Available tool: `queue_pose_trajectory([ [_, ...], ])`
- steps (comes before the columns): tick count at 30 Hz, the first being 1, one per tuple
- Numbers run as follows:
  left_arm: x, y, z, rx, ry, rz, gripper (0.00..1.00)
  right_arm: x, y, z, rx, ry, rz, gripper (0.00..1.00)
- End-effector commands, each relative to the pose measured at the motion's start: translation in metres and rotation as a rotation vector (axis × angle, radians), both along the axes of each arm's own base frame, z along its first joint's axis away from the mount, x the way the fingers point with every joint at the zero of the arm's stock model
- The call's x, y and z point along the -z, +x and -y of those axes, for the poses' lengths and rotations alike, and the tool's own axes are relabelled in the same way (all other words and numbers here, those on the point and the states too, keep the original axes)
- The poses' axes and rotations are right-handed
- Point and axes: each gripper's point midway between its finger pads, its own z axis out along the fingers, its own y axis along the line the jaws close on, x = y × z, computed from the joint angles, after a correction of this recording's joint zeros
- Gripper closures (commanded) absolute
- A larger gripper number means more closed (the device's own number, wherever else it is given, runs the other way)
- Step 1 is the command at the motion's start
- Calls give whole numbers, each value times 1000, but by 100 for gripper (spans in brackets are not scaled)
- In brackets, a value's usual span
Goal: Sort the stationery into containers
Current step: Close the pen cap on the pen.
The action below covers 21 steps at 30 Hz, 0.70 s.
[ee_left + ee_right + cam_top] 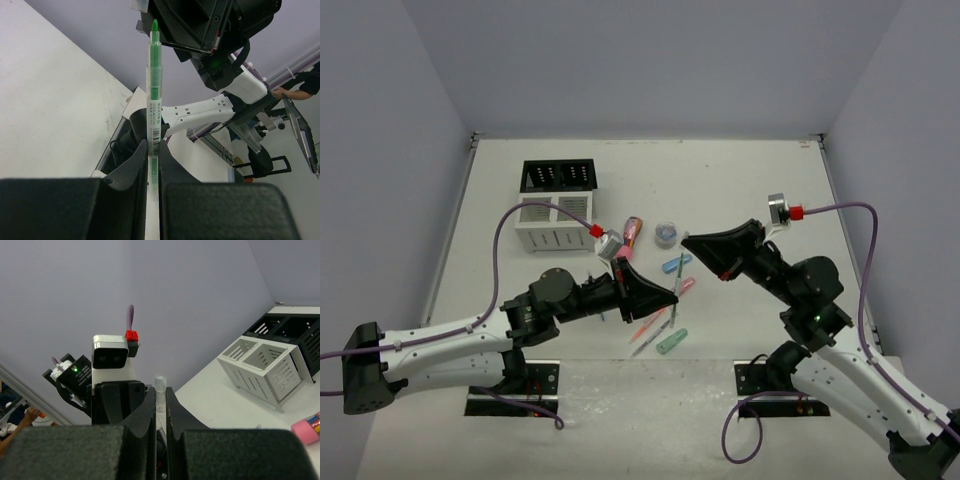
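My left gripper (154, 146) is shut on a green pen (154, 85) that stands up from its jaws, its green tip bare. In the top view that gripper (671, 296) hovers over the loose stationery. My right gripper (160, 391) is shut on a small clear cap (160, 382) and faces the left one, its tip (686, 241) just above the pen. On the table lie a blue capsule (673, 266), a pink capsule (684, 287), a green capsule (671, 342), an orange pen (647, 323), a pink patterned tube (633, 231) and a grey-blue roll (666, 234).
The containers stand at the back left: a black slotted rack (558, 176) joined to a white slatted box (551, 224), both also in the right wrist view as the rack (295, 332) and the box (260, 365). Purple cables arc over both arms.
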Motion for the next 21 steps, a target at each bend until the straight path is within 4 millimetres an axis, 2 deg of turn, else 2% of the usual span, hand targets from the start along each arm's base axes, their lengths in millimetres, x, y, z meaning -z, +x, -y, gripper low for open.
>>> queue_pose_trajectory([
  [1,-21,-6,2,33,-48,22,100,-19,-9,2,-14,-3,59,100],
  [21,-11,-4,3,26,3,8,100,-22,-12,7,1,-38,66,100],
])
